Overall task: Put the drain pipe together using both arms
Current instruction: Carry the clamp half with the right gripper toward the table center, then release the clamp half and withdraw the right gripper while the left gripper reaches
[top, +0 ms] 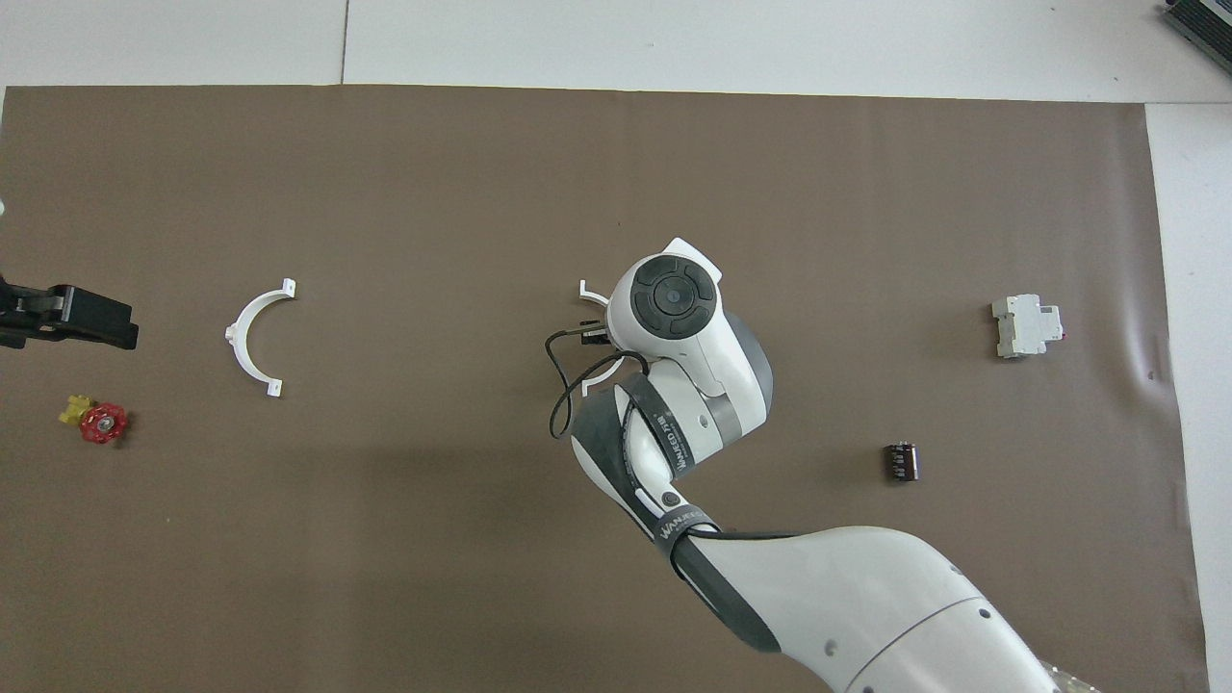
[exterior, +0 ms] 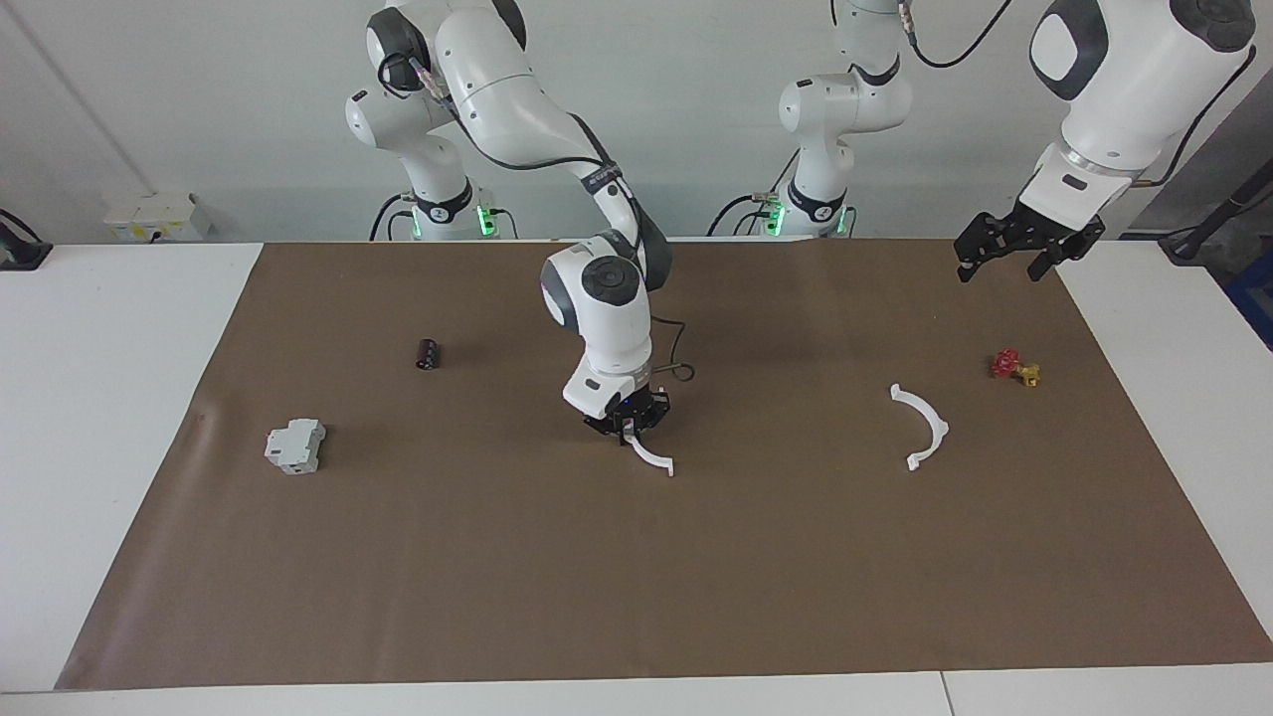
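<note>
Brown mat [exterior: 398, 577] bearing both half-rings. Right gripper [exterior: 631, 431], clamped on one half-ring [exterior: 653, 457] over mid-mat, presumably carries it for joining. Left gripper [exterior: 1012, 249], fingers spread, waits above the valve [exterior: 1014, 367], near the second half-ring [exterior: 923, 426].

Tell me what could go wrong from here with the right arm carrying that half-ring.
1. The right end effector pinches the thin white plastic half-ring near its middle, so both ends of the arc stick out; it may swivel or slip in the grip.
2. Its free tabbed ends hang low over the brown paper mat and could snag.
3. The second white half-ring lies loose; the open left end effector is not holding it, so a push could slide it.
</note>
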`<act>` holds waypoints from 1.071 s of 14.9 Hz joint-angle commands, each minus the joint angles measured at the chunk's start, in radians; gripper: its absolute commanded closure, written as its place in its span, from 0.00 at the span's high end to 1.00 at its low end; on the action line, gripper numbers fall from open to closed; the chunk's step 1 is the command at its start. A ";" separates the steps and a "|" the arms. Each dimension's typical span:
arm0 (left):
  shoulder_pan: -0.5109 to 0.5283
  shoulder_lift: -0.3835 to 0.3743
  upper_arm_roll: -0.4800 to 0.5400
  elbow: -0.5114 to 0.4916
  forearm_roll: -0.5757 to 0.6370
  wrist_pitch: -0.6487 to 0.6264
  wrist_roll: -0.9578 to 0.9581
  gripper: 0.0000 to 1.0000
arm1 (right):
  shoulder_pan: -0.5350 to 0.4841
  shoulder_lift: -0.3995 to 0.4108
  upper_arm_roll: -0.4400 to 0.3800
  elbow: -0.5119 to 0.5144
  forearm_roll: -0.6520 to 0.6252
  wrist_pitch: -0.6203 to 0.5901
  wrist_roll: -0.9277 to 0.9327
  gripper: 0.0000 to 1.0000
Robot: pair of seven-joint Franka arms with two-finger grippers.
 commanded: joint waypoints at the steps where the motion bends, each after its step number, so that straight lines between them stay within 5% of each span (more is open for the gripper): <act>1: -0.004 -0.033 0.004 -0.042 0.003 0.026 0.010 1.00 | 0.003 -0.009 -0.003 -0.017 -0.023 0.027 0.038 0.48; 2: -0.004 -0.033 0.004 -0.042 0.003 0.026 0.011 1.00 | 0.003 -0.009 -0.003 -0.016 -0.023 0.025 0.041 0.99; 5: -0.004 -0.033 0.004 -0.042 0.003 0.028 0.011 1.00 | 0.007 -0.023 -0.003 0.003 -0.023 0.008 0.071 1.00; 9: -0.002 -0.039 0.004 -0.056 0.003 0.035 0.013 1.00 | -0.020 -0.147 -0.016 0.000 -0.023 -0.073 0.064 1.00; 16: 0.005 -0.082 0.005 -0.180 0.003 0.169 0.004 1.00 | -0.226 -0.305 -0.020 0.000 -0.027 -0.192 -0.062 1.00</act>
